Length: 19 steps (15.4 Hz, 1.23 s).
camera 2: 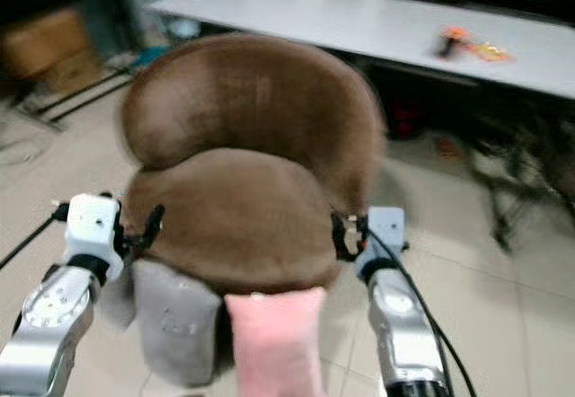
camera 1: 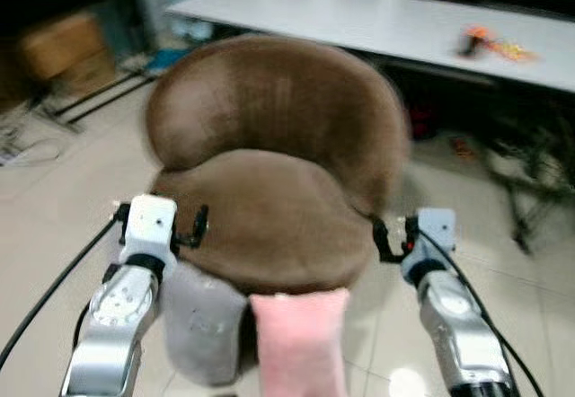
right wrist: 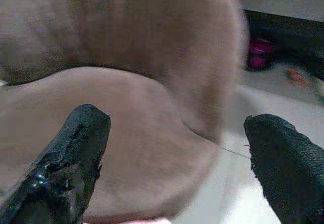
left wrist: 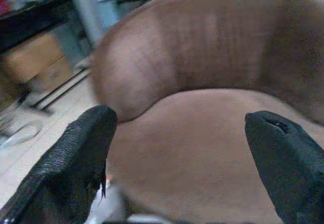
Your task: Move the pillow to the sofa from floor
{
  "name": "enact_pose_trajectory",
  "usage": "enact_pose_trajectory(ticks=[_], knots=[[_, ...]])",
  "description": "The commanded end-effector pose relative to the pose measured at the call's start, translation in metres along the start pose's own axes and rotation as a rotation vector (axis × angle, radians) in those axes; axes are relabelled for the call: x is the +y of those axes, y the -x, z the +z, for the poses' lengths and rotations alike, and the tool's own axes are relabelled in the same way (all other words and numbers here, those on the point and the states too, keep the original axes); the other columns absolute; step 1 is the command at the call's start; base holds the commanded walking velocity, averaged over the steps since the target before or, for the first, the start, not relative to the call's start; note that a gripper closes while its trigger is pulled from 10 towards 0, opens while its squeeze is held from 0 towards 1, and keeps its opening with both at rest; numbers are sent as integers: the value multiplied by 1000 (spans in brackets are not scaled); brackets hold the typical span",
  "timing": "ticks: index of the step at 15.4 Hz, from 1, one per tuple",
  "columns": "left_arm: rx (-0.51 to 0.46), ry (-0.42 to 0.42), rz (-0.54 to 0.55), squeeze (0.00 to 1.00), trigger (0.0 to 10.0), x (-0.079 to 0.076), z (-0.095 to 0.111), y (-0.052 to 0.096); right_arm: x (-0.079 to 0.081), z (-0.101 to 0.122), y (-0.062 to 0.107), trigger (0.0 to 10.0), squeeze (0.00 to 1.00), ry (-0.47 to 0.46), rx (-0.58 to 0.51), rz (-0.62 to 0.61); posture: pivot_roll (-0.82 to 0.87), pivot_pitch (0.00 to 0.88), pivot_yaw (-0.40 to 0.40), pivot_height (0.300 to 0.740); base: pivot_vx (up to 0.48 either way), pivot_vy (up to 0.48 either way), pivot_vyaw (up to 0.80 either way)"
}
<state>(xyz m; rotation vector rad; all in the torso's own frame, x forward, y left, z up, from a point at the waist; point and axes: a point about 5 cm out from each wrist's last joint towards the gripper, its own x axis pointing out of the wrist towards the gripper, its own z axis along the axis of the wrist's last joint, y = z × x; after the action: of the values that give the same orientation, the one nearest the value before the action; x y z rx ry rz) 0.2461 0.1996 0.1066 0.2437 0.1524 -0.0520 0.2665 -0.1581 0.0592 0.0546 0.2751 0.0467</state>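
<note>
A pink pillow [camera 1: 301, 343] stands upright against the front of the brown round sofa [camera 1: 269, 145], low between my two arms. Beside it, to the left, a grey cushion [camera 1: 202, 325] leans on the sofa's front. My left gripper [camera 1: 191, 227] is open at the left edge of the sofa seat [left wrist: 202, 148], with nothing between its fingers [left wrist: 76, 163]. At the seat's right edge my right gripper [camera 1: 392, 237] is open too, its fingers [right wrist: 71, 158] spread over the seat and the floor. Neither gripper touches the pink pillow.
A long white table [camera 1: 377, 20] stands behind the sofa with a small orange object [camera 1: 490, 44] on it. A cardboard box [camera 1: 63, 47] and cables lie at the far left. Dark metal legs [camera 1: 521, 199] stand on the right. The tiled floor [camera 1: 54, 208] surrounds the sofa.
</note>
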Motion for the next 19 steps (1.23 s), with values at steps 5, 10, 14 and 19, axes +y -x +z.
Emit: enact_pose_trajectory(ticks=[5, 10, 14, 19], knots=[[19, -21, 17, 0, 10000, 6, -4, 2, 12, 2, -3, 10000, 0, -37, -6, 66, 61, 0, -5, 740, 161, 0, 160], [21, -60, -2, 0, 10000, 6, -7, -1, 7, 1, -1, 10000, 0, -67, -3, 52, 53, 0, 0, 721, 0, 0, 0], [23, -80, 3, 0, 10000, 6, -9, 0, 4, 2, -1, 10000, 0, -68, -4, 50, 53, 0, -13, 686, 0, 0, 0], [29, -68, 17, 0, 10000, 7, -12, 2, 5, 2, -3, 10000, 0, -58, 6, 69, 55, 0, -27, 636, 0, 0, 0]])
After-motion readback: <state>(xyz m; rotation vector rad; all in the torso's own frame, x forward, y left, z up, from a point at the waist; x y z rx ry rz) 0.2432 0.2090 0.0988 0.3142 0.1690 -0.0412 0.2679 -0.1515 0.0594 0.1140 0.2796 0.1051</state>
